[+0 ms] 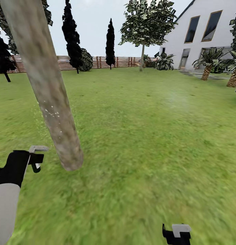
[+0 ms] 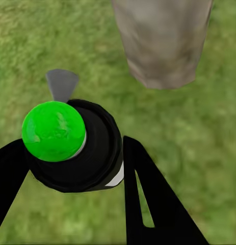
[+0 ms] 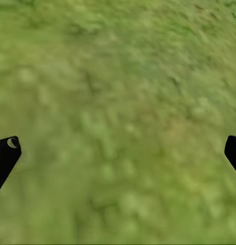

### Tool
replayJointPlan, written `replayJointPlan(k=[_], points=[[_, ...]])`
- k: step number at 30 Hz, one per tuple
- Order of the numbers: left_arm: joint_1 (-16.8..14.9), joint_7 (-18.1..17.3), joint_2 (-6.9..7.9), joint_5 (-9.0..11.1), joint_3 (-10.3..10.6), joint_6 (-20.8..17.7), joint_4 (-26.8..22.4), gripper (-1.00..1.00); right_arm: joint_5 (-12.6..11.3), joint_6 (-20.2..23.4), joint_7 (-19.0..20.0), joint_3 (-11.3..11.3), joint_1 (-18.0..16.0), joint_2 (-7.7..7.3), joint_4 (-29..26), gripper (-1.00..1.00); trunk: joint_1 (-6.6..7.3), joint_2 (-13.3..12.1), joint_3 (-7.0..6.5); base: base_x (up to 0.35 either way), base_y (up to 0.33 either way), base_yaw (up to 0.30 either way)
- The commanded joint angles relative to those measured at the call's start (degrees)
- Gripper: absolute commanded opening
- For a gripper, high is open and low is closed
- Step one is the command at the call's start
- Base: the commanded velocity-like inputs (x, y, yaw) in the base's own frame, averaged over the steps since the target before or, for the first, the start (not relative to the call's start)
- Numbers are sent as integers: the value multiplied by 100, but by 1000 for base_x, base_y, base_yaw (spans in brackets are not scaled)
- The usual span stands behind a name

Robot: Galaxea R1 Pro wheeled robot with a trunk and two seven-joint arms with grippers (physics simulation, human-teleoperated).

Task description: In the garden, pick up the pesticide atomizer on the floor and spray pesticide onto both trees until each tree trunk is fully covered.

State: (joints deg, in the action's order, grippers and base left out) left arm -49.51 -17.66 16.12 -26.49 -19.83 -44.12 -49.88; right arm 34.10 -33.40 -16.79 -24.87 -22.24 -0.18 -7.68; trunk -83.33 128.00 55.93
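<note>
The pesticide atomizer [image 2: 77, 148] is held in the left gripper [image 2: 72, 168], whose black fingers [image 2: 148, 194] are closed on its dark round body; a bright green spot is seen on its top, and a grey nozzle points toward the base of the tree trunk [image 2: 161, 41]. In the head view the left gripper [image 1: 33, 160] is seen low, just beside the thick pale tree trunk [image 1: 46, 85], where small white specks are visible on the bark. The spraying step is judged to be in hand at this first tree. The right gripper [image 3: 118, 148] is spread wide and empty over the grass [image 3: 118, 92]. A second leafy tree [image 1: 147, 23] is seen far off, near the house [image 1: 206, 30]. For the next move, the nozzle should probably be swept up along the trunk until it is fully covered; afterwards the far tree must be reached.
</note>
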Motion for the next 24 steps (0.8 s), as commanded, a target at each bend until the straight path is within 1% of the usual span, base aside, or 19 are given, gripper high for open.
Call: replayJointPlan(k=[1,5,8,10,11,13,15,16,18,19,20,21,22,23,24], points=[[2,0,-3,4,4,0,3,-100,0,0,0,-1,0,0,2,100,0,0,0,298,0,44],[3,0,-53,37,27,-7,5,-100,8,0,6,0,0,-8,3,100,0,0,0,330,0,8],[3,0,-136,40,32,-9,5,-100,9,0,9,0,0,-9,3,100,0,0,0,337,0,0],[3,0,-147,43,32,-9,5,-100,9,0,9,0,0,-9,3,100,0,0,0,315,0,0],[10,-2,-135,31,19,-6,5,-100,9,0,9,0,0,-9,3,100,0,0,0,134,0,0],[236,-1,-78,18,-3,3,-23,-100,9,0,9,0,0,-9,3,100,0,0,0,42,0,0],[370,0,-13,6,-9,8,-43,-100,9,0,9,0,0,-9,3,100,0,0,0,10,0,0],[401,0,-9,19,-2,8,-41,-100,9,0,9,0,0,-9,3,100,0,0,0,2,0,0],[412,0,-85,49,14,43,-40,-100,9,0,9,0,0,-9,3,100,0,0,0,0,0,0],[414,3,-191,57,21,145,-49,-100,9,0,9,0,0,-9,3,100,0,0,0,0,0,0],[415,11,-389,52,-3,332,-83,-100,9,0,9,0,0,-9,3,100,0,0,0,0,0,0],[412,25,-508,51,-19,434,-104,-100,9,0,9,0,0,-9,3,100,0,0,0,0,0,0],[410,34,-510,54,-27,458,-111,-100,9,0,9,0,0,-9,3,100,0,0,0,0,0,0],[406,38,-502,63,-92,467,-117,-100,9,0,9,0,0,-9,3,100,0,0,0,0,0,0],[400,41,-474,77,-335,481,-122,-100,9,0,9,0,0,-9,3,100,0,0,0,0,0,0]])
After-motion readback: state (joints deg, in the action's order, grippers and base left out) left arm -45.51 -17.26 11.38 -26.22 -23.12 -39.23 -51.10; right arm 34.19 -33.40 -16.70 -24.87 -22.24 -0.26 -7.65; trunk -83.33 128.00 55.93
